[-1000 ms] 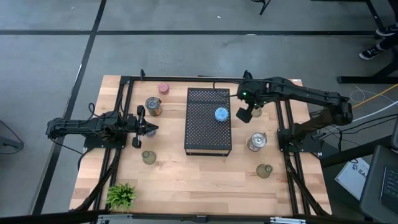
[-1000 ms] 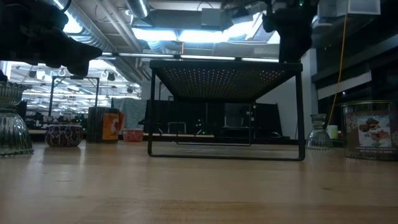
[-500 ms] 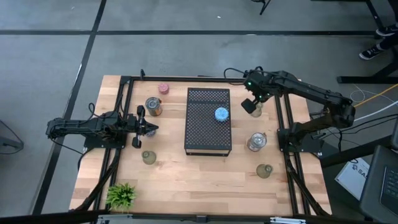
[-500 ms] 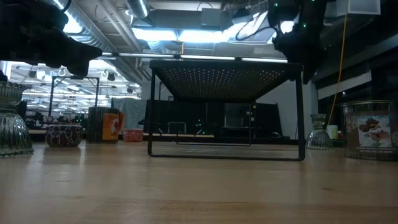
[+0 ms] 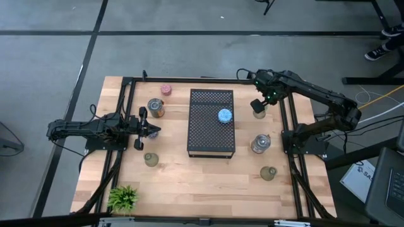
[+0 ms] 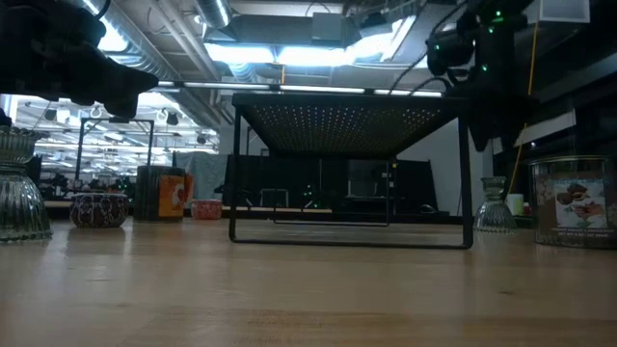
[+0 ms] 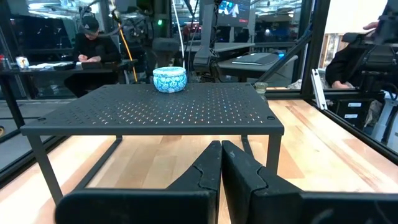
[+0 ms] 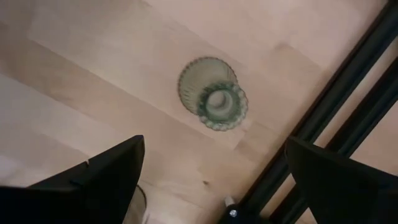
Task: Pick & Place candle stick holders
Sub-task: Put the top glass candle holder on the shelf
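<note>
Beside the black tray (image 5: 211,135), right claw (image 5: 257,106) spread above green glass holder (image 8: 213,93), frame rail (image 8: 329,106) alongside

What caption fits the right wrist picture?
Open right gripper hovering above a green glass candle holder on the wooden table.

You are in a lab or workshop: exposed ceiling ducts (image 6: 241,67), lit monitors (image 7: 233,9), and a person (image 7: 93,46) seated at a workbench (image 7: 62,65).
</note>
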